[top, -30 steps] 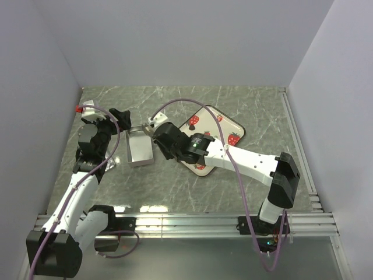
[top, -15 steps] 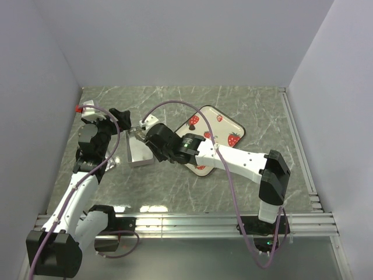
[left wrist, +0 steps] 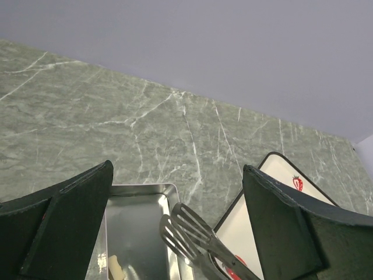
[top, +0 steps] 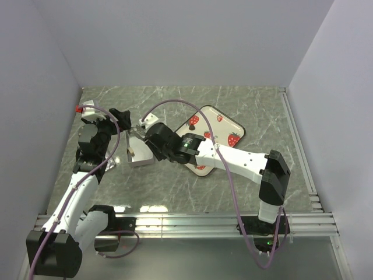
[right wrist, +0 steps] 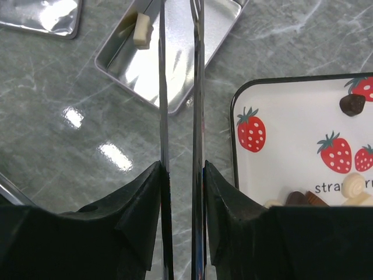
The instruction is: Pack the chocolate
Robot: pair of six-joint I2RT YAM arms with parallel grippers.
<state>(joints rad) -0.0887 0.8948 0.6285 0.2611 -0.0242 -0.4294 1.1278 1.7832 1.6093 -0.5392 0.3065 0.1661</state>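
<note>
The open silver tin [top: 140, 153] lies left of centre, with one cream chocolate [top: 131, 150] in it. The chocolate also shows in the right wrist view [right wrist: 141, 29] and the left wrist view [left wrist: 115, 267]. My right gripper [top: 152, 135] is shut on metal tongs [right wrist: 162, 87], whose slotted tips [left wrist: 185, 224] hang slightly apart over the tin's far right edge, empty. Several more chocolates, dark [right wrist: 352, 104] and cream [right wrist: 353, 185], sit on the strawberry tray [top: 224, 124]. My left gripper [top: 118, 118] is open and empty just behind the tin.
The tin's lid [right wrist: 41, 14] lies flat on the marble to the left of the tin. Grey walls close in the left, back and right. A metal rail runs along the near edge [top: 186, 221].
My right arm shifted slightly left, keeping the tongs over the tin. A cream chocolate now lies in the tin, which looked empty before. The left arm has not moved.
</note>
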